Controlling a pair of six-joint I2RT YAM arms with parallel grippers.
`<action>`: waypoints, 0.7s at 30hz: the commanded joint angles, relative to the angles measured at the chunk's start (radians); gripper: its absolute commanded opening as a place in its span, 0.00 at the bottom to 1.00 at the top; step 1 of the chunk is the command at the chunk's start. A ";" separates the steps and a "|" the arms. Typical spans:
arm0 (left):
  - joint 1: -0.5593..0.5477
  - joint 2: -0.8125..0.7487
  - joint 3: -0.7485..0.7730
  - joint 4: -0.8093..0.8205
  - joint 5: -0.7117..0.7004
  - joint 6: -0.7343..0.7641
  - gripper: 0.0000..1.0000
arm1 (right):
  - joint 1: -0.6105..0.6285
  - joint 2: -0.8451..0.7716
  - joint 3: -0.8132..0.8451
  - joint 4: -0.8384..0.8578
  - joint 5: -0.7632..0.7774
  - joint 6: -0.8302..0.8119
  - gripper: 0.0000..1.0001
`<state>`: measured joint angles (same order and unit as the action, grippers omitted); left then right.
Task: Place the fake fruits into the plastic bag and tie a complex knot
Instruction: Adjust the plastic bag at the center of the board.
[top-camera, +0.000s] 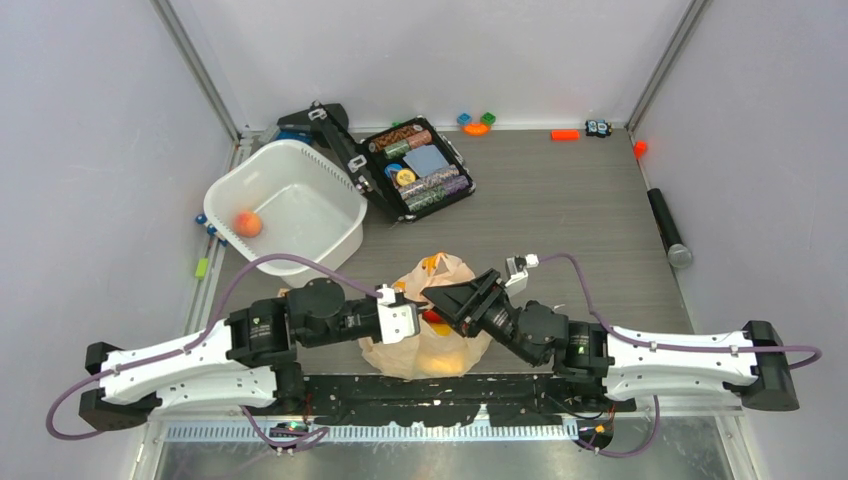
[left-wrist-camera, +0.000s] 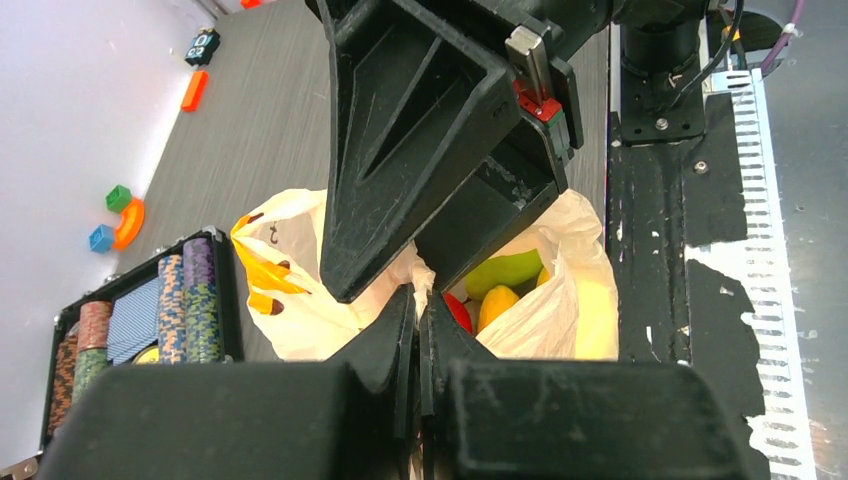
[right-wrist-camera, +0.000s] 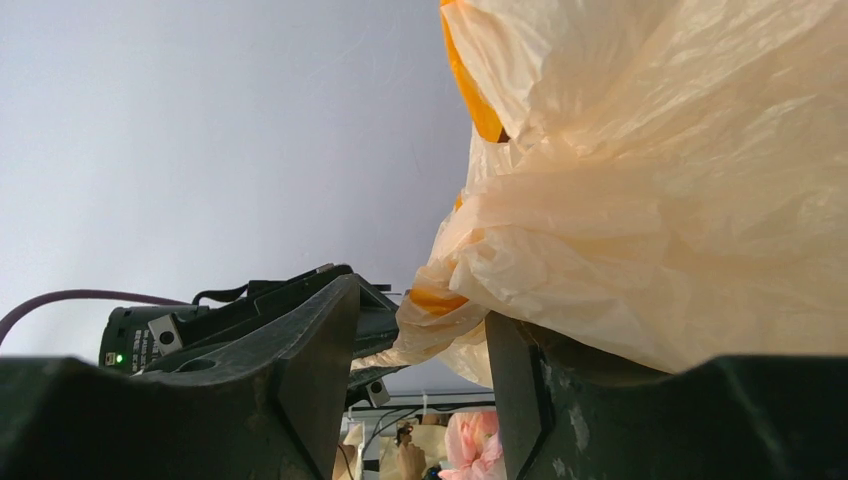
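Plastic bag (top-camera: 445, 270) by table edge (top-camera: 640, 305), L tool (left-wrist-camera: 417, 305) clenched on it, R tool (right-wrist-camera: 420, 320) released.

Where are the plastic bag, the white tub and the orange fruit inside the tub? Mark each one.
plastic bag (top-camera: 440, 270), top external view, on its bunched upper film.
white tub (top-camera: 300, 205), top external view, on its bare inner floor.
orange fruit (top-camera: 248, 223), top external view, on its middle.

my left tool (left-wrist-camera: 417, 310) and right tool (right-wrist-camera: 420, 340) meet nose to nose over the plastic bag (top-camera: 412, 352), hardly any room between them. white tub (top-camera: 290, 205) blocks 10 o'clock, the chip case (top-camera: 420, 170) 12 o'clock. bare counter (top-camera: 570, 220) opens toward 1 and 2 o'clock, up to the black cylinder (top-camera: 668, 228) at 3.
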<state>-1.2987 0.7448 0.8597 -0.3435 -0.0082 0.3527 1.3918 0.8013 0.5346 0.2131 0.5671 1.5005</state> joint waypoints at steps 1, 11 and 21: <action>-0.037 0.005 -0.003 0.024 -0.057 0.038 0.00 | -0.004 0.016 -0.014 0.057 0.038 0.050 0.55; -0.121 0.035 -0.008 0.020 -0.153 0.078 0.00 | -0.010 0.040 -0.015 0.083 0.042 0.042 0.37; -0.140 0.034 0.023 -0.018 -0.187 0.057 0.19 | -0.009 0.016 -0.021 0.074 0.089 -0.029 0.05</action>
<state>-1.4296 0.7876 0.8536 -0.3508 -0.1841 0.4255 1.3853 0.8379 0.5133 0.2417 0.5831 1.5188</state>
